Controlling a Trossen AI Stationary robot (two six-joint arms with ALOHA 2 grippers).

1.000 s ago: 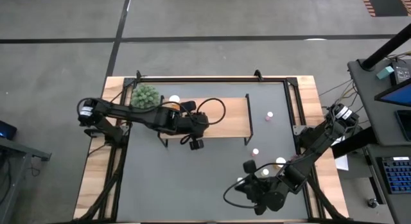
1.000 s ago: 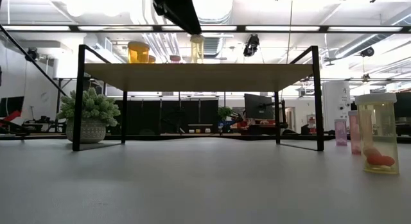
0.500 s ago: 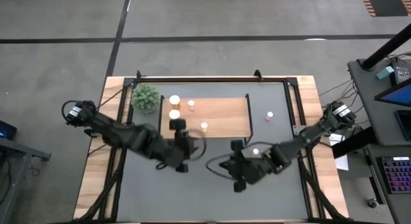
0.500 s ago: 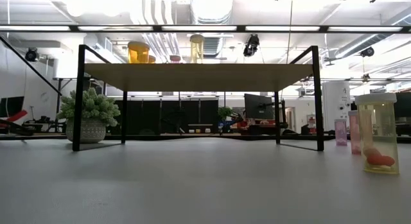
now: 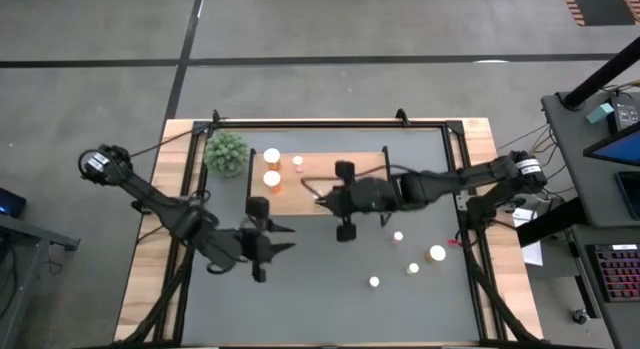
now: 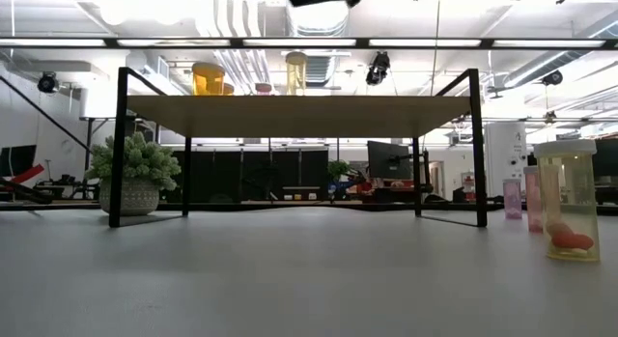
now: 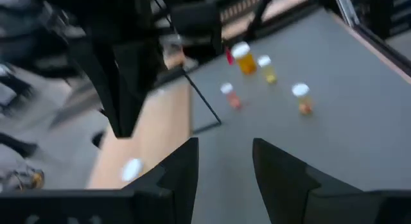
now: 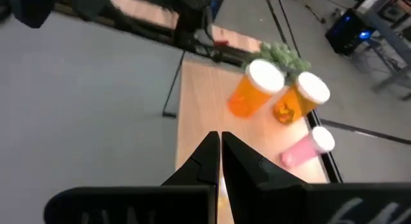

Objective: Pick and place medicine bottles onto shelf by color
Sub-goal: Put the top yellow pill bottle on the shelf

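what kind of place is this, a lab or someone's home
Likely a robotics lab or workshop, not a home: bare concrete floor around the table, exposed ceiling ducts under strip lights, and a desk with keyboard beside the rig.

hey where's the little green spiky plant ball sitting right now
In the high view, the green spiky plant ball sits at the left end of the light-wood shelf, beside two white-capped orange medicine bottles.
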